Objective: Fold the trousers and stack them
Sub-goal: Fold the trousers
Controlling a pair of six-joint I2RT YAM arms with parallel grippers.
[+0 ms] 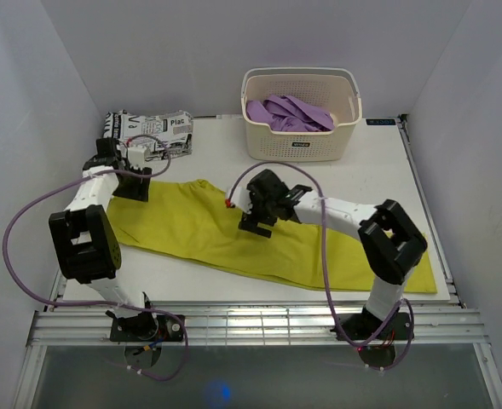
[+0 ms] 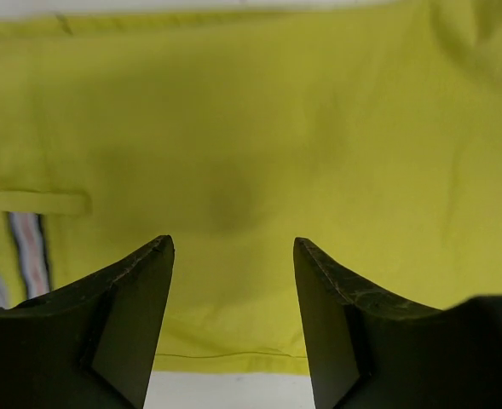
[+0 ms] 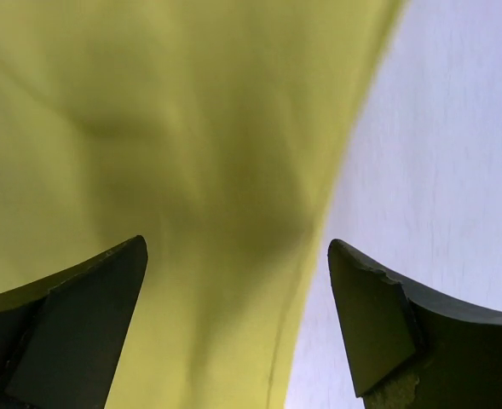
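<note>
Right pincer point(image 3: 238, 245) w/ jaws spread wide, nothing btwn them, over the trousers point(image 3: 148, 111). Yellow cloth fills left & centre, w/ soft creases. Its edge curves top to bottom, bare white desk point(image 3: 455, 153) to the right.

In the top view, the left gripper point(image 1: 134, 189) covers the upper-left end of the trousers point(image 1: 191, 230). The right arm point(image 1: 344, 210) crosses their middle and hides the cloth beneath it. The basket point(image 1: 319, 136) wall hides the lower part of the purple garment point(image 1: 289, 112), and its label point(image 1: 300, 145) is too small to read. Both wrist views show blurred yellow cloth running off the frame edges. The bottom edge cuts off the fingers point(image 2: 106, 332), and at the lower left of the left wrist view a striped strip point(image 2: 29, 251) disappears behind one.
</note>
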